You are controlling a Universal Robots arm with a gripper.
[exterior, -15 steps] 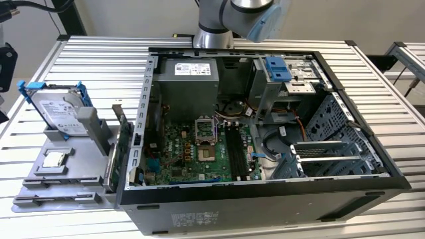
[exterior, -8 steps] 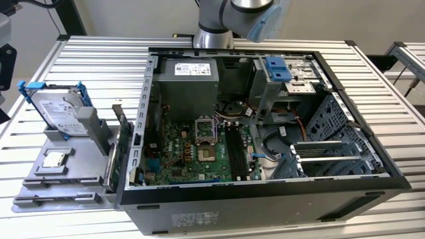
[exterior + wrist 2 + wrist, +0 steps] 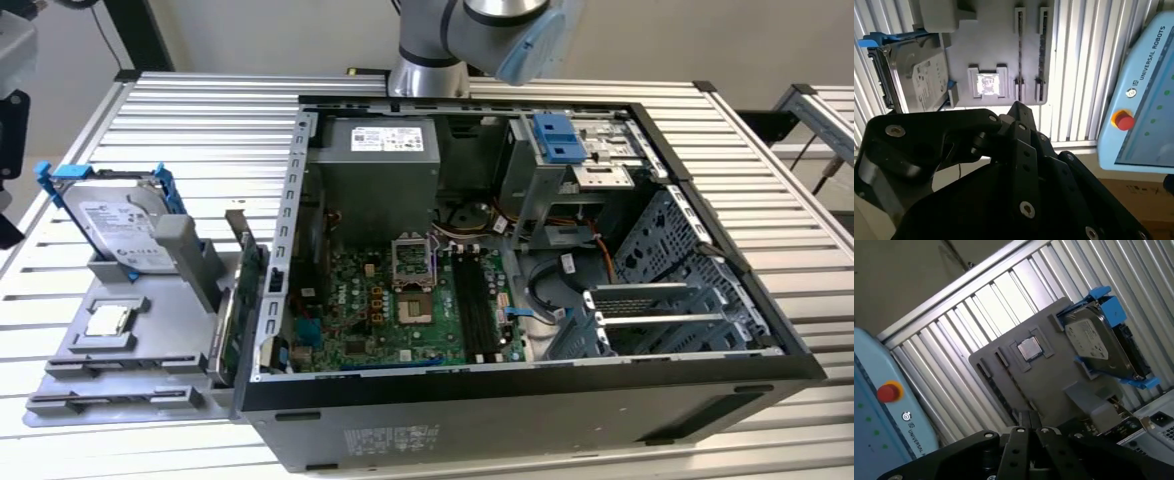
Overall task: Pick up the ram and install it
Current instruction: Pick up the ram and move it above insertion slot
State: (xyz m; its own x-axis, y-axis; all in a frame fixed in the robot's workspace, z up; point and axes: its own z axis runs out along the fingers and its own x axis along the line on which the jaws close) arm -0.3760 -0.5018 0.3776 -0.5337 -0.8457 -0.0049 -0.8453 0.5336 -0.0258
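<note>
In both wrist views my black gripper [image 3: 1029, 416] [image 3: 1016, 107] hangs high over the grey parts holder [image 3: 1054, 385] [image 3: 989, 45], its fingers drawn together with nothing between them. Two long narrow slots [image 3: 1031, 50] [image 3: 1001, 377] in that holder show thin dark lines. I cannot tell whether either line is the ram. In the exterior view the holder [image 3: 140, 345] lies on the exterior view's left of the open computer case [image 3: 534, 270]. The black memory slots [image 3: 470, 300] run beside the processor socket [image 3: 412, 275] on the motherboard.
A hard drive [image 3: 114, 220] [image 3: 919, 75] [image 3: 1099, 342] in a blue bracket stands at the holder's back, with a square chip [image 3: 107, 320] [image 3: 987, 84] [image 3: 1029, 348] in a pocket. A green card [image 3: 240, 300] stands upright by the case wall. A pale blue control pendant [image 3: 1149, 90] [image 3: 884, 405] lies beyond the ribbed table.
</note>
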